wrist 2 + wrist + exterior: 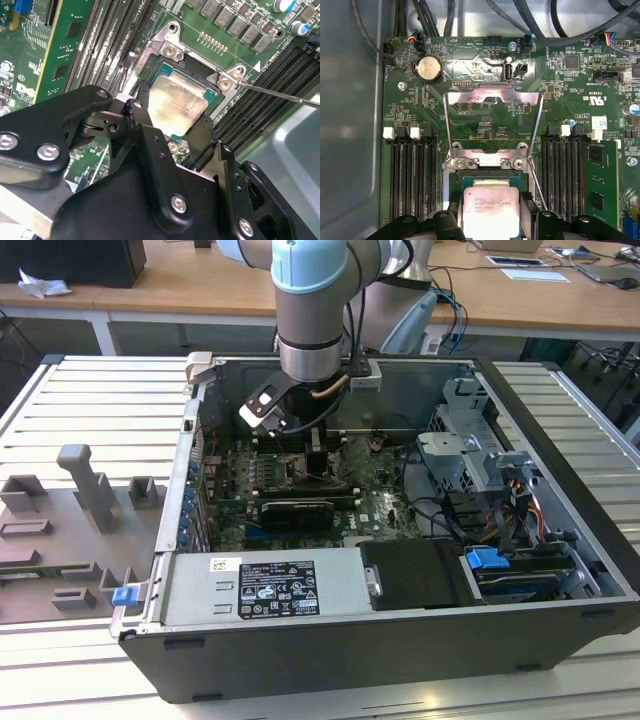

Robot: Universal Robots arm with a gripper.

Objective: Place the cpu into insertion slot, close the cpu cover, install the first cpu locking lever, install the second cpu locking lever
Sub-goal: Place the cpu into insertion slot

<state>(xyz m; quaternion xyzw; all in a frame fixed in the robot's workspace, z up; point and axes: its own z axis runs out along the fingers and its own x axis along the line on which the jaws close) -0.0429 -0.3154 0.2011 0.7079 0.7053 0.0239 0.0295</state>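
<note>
We judge the task to be at its first step. The small flat square cpu with a silvery-beige metal top (pixel 176 102) is at the square dark insertion slot with a silver metal rim (pixel 172 69) on the green motherboard (pixel 470 65). Its edges line up with the slot, but we cannot tell if it is fully seated. The square silver-grey metal cpu cover (pixel 492 95) is swung open on the hinge side of the slot, so it is not yet closed. A thin metal locking lever (pixel 280 95) stands free just beside the slot, so we judge that no lever is installed. The black pincer (pixel 174 112) is open around the cpu. Its two fingers (pixel 139 107) are at opposite edges of the chip, directly over the slot.
</note>
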